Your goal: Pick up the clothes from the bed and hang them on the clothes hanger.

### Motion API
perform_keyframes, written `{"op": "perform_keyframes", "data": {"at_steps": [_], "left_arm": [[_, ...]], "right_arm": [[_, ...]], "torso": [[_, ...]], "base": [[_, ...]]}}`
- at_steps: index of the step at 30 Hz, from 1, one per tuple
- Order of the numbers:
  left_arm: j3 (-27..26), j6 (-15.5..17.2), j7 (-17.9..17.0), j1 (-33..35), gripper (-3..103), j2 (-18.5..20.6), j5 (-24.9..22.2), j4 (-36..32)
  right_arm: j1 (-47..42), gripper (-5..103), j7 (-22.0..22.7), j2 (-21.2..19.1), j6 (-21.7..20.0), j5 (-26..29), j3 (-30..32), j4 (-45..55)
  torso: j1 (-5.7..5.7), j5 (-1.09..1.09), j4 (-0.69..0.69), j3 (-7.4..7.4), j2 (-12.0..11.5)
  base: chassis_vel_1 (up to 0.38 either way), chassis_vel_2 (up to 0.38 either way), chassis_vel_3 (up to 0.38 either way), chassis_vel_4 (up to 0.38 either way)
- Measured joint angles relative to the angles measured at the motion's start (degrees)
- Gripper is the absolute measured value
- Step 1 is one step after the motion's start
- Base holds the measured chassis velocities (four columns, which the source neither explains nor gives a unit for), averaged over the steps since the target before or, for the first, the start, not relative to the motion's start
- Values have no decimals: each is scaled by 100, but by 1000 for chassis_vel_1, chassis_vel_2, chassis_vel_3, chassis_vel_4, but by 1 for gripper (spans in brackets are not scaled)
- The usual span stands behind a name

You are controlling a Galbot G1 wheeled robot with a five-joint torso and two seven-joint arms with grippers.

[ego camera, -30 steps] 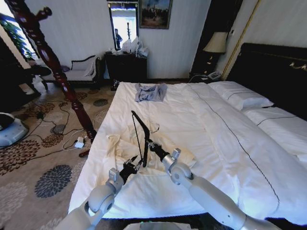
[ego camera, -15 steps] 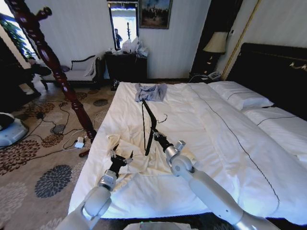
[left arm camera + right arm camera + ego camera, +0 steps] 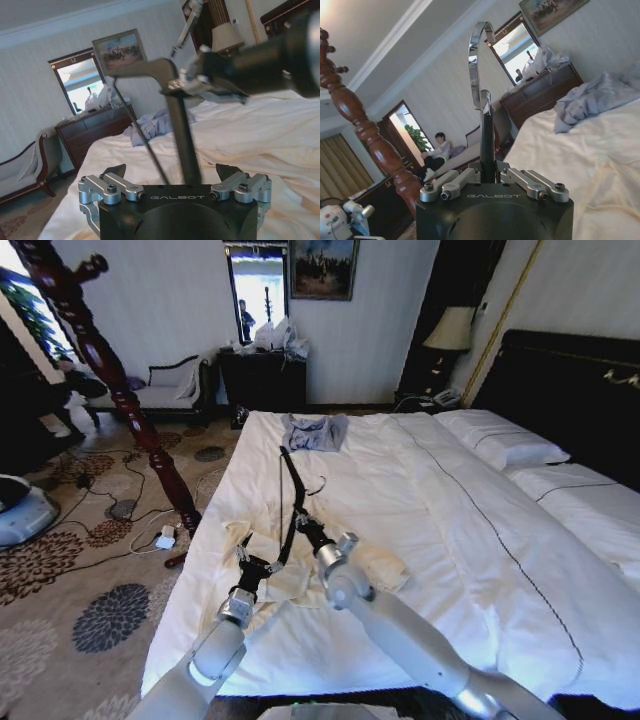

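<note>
The cream clothes [image 3: 378, 567] lie crumpled on the near left part of the white bed [image 3: 450, 510]. My right gripper [image 3: 304, 528] is shut on the neck of the black clothes hanger [image 3: 291, 490], which it holds upright above the garment. In the right wrist view the chrome hook [image 3: 477, 65] rises from the shut gripper [image 3: 488, 176]. My left gripper [image 3: 251, 564] is open just over the garment's left side, close beside the hanger. In the left wrist view one hanger arm [image 3: 181, 140] stands between the open gripper [image 3: 172, 175] fingers, with cream fabric [image 3: 295, 192] beyond.
A small grey-blue garment [image 3: 313, 432] lies at the far end of the bed. A dark red bedpost [image 3: 110, 370] leans on the left over patterned carpet with cables [image 3: 150, 530]. Pillows [image 3: 500, 445] and a dark headboard [image 3: 570, 390] are on the right.
My right gripper has carried the hanger leftward, toward the left gripper. The left gripper has risen above the garment and now flanks the hanger's lower arm.
</note>
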Motion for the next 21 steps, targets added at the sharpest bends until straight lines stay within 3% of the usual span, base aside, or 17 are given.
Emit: {"op": "perform_keyframes", "data": {"at_steps": [6,8,11,13,20,21], "left_arm": [[11,24,-191,-30,100,-120,274,120],[9,30,-231,-51,96,-144,363,143],[21,44,-356,-172,82,-250,649,248],[37,46,-403,-216,82,-291,715,287],[98,5,-494,-325,62,-406,939,431],[103,-24,-494,-327,50,-408,958,450]], "right_arm": [[67,12,11,80,13,-17,-11,-28],[62,12,11,81,14,-6,-6,-28],[-6,12,-4,85,34,70,-13,-11],[-29,12,-13,92,44,97,-17,7],[-107,12,-87,85,84,185,-3,52],[-113,12,-107,75,87,197,7,65]], "torso": [[0,0,1,0,0],[0,1,0,0,0],[0,1,-1,0,0],[0,1,0,0,0],[0,1,0,0,0],[0,1,0,0,0]], "base": [[0,0,0,0],[0,0,0,0],[0,0,0,0],[0,0,0,0],[0,0,0,0],[0,0,0,0]]}}
